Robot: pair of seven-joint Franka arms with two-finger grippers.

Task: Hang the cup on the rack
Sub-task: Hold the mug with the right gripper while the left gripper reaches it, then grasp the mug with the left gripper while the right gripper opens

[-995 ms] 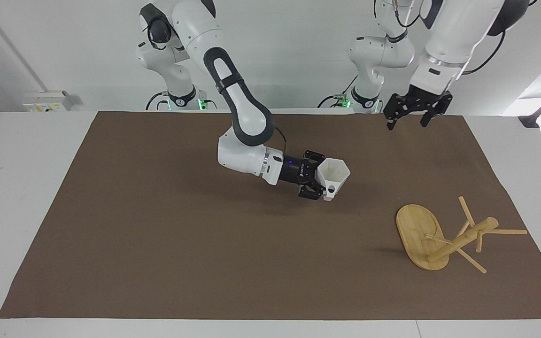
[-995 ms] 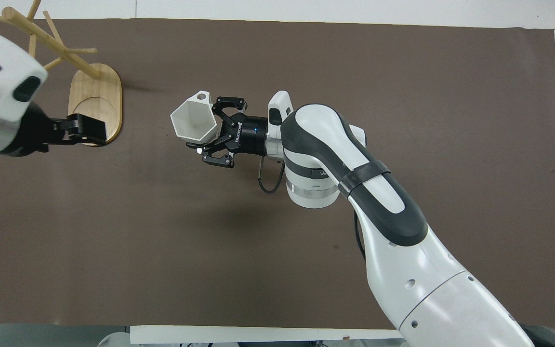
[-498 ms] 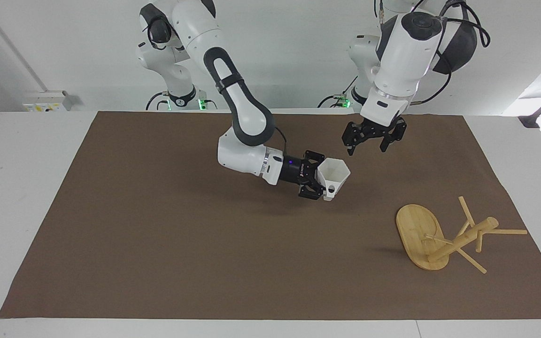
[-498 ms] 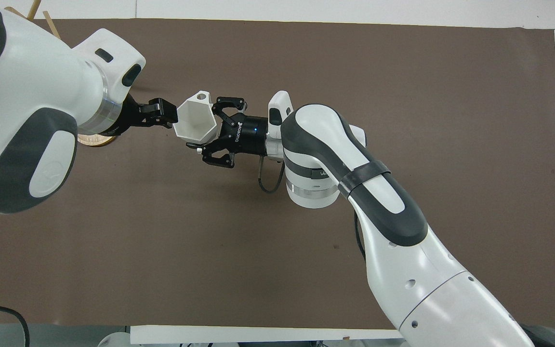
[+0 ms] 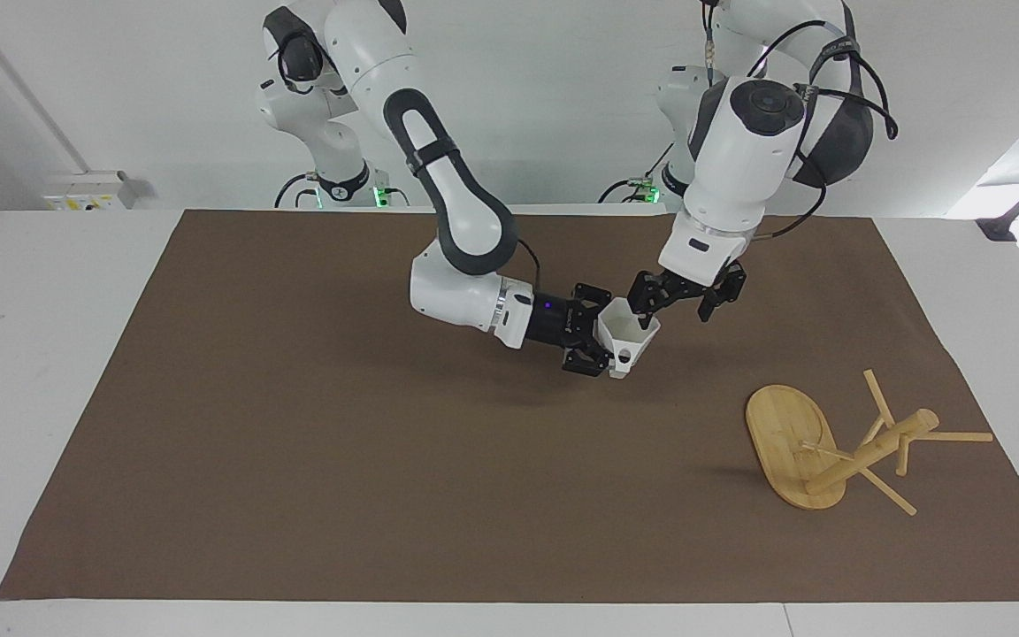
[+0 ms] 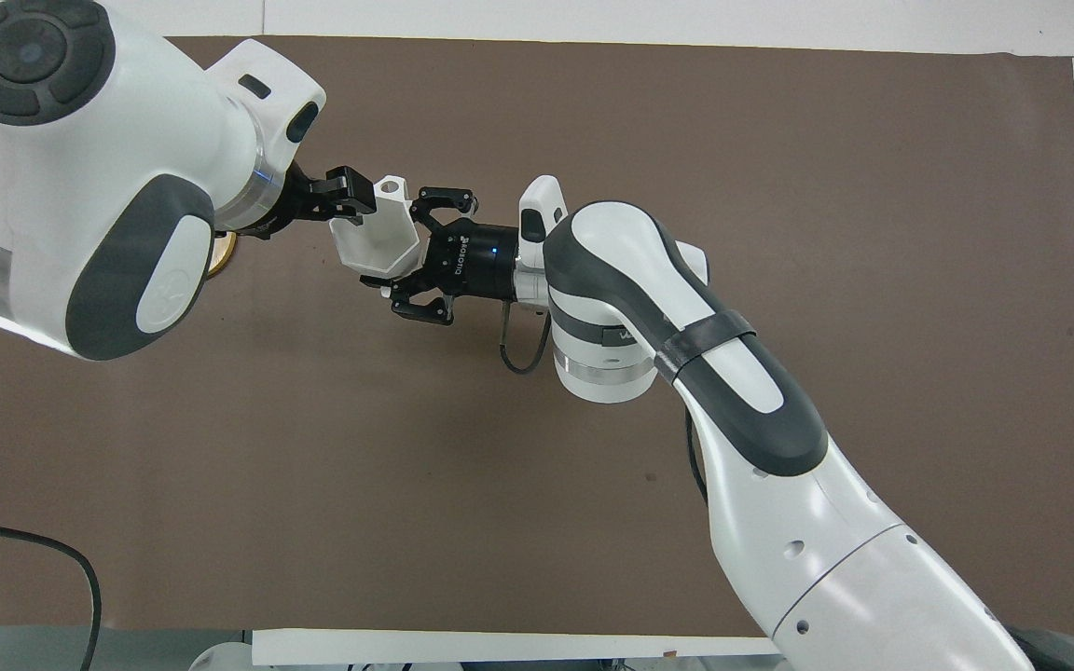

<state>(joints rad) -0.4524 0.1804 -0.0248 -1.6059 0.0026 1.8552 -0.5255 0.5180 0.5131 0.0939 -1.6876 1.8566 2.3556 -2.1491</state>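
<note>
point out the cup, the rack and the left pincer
cup (image 5: 629, 339), facing view, on its white side wall
rack (image 5: 784, 433), facing view, on its oval base
left pincer (image 5: 676, 301), facing view, between its fingertips at the cup's rim

The right arm reaches from its base toward the middle of the desk, forearm low and nearly level, wrist horizontal. The right tool (image 5: 605, 341) (image 6: 406, 270) points toward the left arm's end of the desk, its fingertips clamped on a held item. The left arm descends steeply from above. The left tool (image 5: 674, 305) (image 6: 343, 198) has its fingers spread, directly at the right tool's tip.
</note>
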